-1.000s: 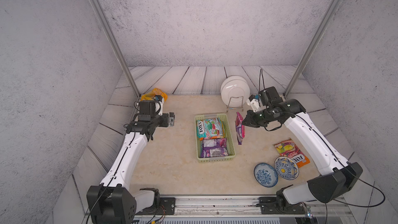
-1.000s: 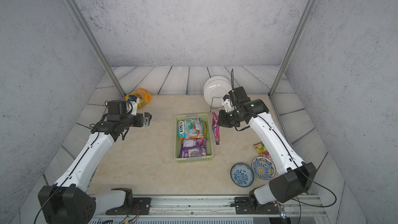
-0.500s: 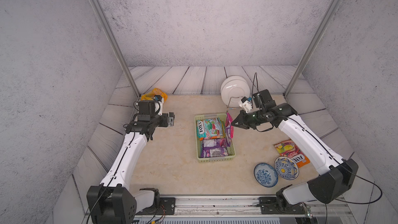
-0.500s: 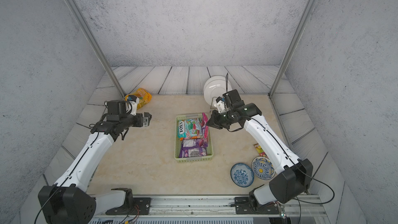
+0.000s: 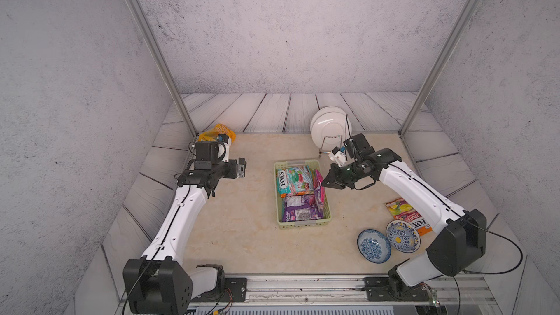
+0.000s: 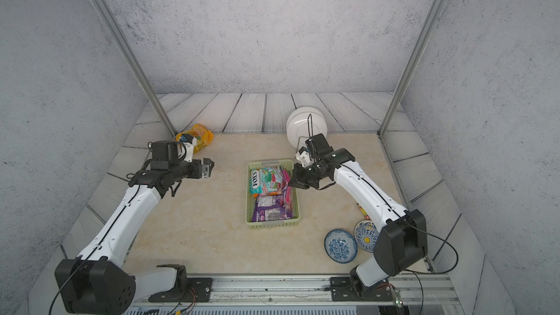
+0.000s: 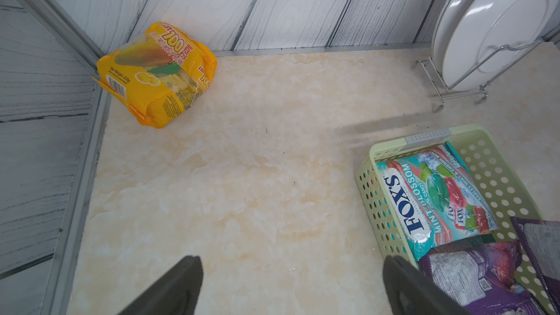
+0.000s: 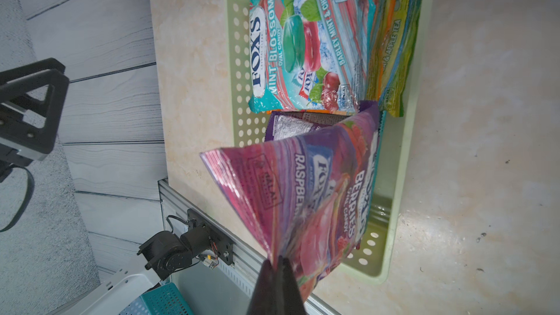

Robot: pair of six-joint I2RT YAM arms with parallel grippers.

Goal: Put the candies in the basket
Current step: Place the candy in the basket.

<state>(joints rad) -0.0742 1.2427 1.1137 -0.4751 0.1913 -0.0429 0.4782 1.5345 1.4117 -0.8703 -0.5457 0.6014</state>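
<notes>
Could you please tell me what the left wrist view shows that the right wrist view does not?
Only the left wrist view: the white plates in their wire rack, and the printed front of the yellow bag.
Only the right wrist view: the right gripper shut on the Fox's Berries packet, and the Apple Tea packet.
Both: the basket, with the Mint Blossom packet and a purple packet lying in it.
</notes>
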